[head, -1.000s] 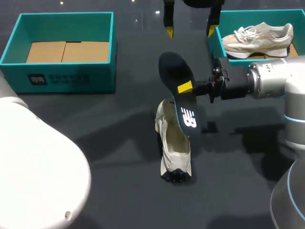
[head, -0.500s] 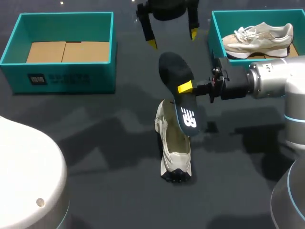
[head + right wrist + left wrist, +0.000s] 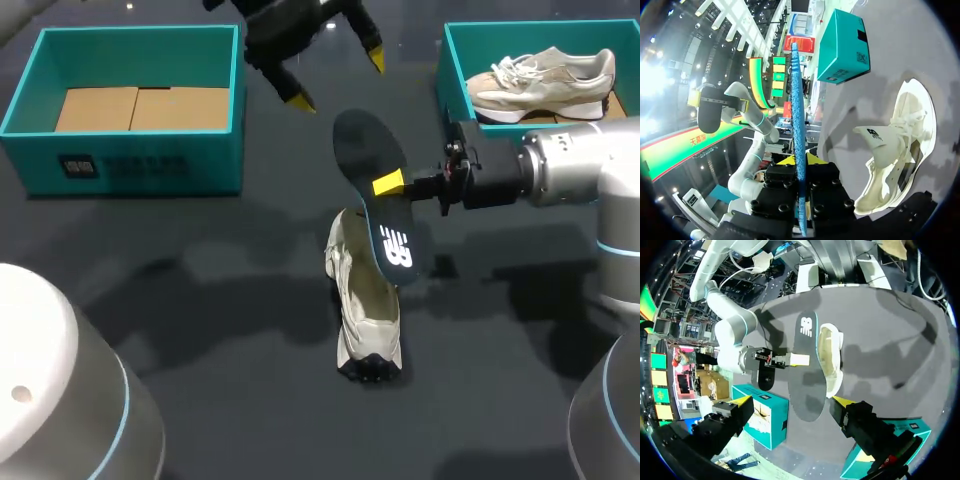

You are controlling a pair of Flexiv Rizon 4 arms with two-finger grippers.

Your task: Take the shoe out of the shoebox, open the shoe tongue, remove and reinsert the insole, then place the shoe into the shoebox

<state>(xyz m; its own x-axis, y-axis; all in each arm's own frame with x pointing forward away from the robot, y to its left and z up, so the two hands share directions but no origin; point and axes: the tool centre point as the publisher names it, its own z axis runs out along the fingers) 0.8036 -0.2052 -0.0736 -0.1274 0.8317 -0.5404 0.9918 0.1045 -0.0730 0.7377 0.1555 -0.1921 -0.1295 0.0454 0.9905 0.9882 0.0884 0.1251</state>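
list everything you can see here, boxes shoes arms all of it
open teal cardboard shoebox: one, teal with a brown cardboard liner, far left of the table, no shoe in it
second open teal shoebox: one, teal, far right
beige lace-up sneaker: one, beige and white, inside the right box
white low sneaker: one, white, middle of the table, partly under the insole
dark flat foam insole: one, dark with a white logo, held above the white sneaker
dark grey table: one, under everything
left gripper: one, black with yellow tips, open and empty, between the boxes
right gripper: one, shut on the insole's edge
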